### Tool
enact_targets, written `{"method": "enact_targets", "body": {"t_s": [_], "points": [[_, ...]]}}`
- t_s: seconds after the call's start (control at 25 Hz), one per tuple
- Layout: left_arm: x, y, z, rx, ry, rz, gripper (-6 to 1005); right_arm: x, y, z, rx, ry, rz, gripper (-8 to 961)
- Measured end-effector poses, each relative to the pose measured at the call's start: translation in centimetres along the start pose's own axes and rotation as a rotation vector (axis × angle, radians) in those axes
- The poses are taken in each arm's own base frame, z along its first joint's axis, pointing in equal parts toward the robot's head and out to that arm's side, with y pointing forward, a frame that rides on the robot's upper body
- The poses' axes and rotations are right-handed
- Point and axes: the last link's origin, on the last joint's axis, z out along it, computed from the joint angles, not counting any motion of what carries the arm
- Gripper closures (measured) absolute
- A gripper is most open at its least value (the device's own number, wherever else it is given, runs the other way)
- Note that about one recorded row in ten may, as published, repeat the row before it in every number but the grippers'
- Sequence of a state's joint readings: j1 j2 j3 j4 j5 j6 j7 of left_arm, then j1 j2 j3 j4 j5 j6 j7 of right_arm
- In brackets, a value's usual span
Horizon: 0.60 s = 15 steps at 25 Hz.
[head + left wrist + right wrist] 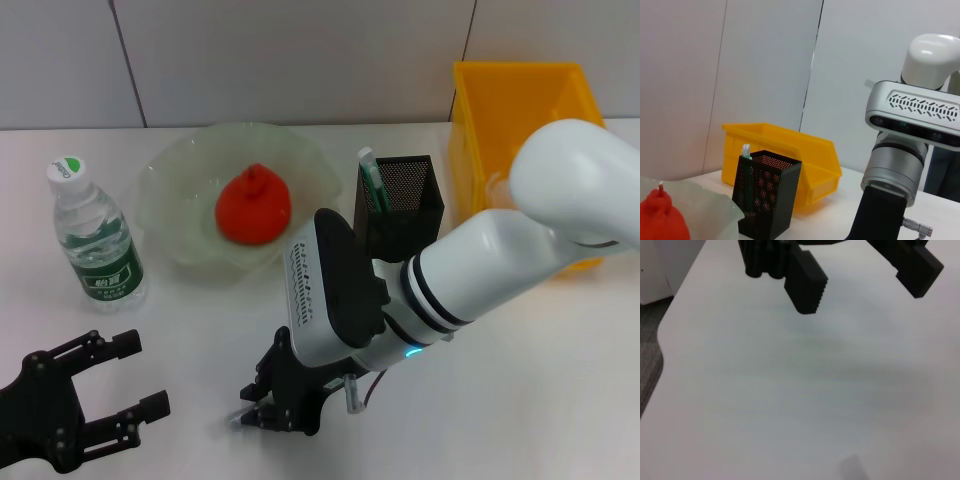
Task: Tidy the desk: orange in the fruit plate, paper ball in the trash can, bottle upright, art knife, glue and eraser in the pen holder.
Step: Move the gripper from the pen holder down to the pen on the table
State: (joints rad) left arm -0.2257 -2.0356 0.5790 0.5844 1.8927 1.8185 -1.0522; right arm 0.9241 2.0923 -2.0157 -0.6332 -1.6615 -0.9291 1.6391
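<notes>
The orange [254, 205] [662, 220] lies in the pale-green fruit plate [160, 180] [710, 210] at the back. Left of it the bottle [95, 235] stands upright with its white cap on. The black mesh pen holder [405, 205] [767, 200] holds a green-and-white stick [370, 180]. Behind it on the right is the yellow trash can [465, 130] [790, 150]. My right gripper [262, 415] [862, 280] hangs open just above the desk [500, 400] at the front middle, nothing between its fingers [807, 287]. My left gripper [135, 378] rests open at the front left. Paper ball, art knife, glue and eraser are out of view.
My right arm [480, 260] [905, 150] reaches diagonally from the right across the desk, in front of the pen holder and the trash can. The desk's rounded front edge [660, 340] shows in the right wrist view, with grey floor beyond it.
</notes>
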Motion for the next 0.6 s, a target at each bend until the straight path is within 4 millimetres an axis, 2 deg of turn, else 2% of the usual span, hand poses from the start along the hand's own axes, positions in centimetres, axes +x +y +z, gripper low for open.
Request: {"method": "enact_targets", "body": {"t_s": [0.08, 0.32, 0.36, 0.6], "points": [[0.0, 0.0, 0.0, 0.000, 0.001, -0.001, 197, 0.0, 0.0, 0.0, 0.002, -0.003, 0.000, 582], [0.0, 0.0, 0.0, 0.001, 0.003, -0.008, 197, -1.0, 0.3, -0.7, 0.027, -0.061, -0.018, 784], [0.1, 0.0, 0.0, 0.001, 0.003, -0.008, 197, -1.5, 0.0, -1.6, 0.062, -0.077, -0.029, 928], [0.1, -0.1, 0.0, 0.000, 0.003, -0.004, 197, -2.1, -0.6, -4.3, 0.157, -0.041, -0.052, 955]]}}
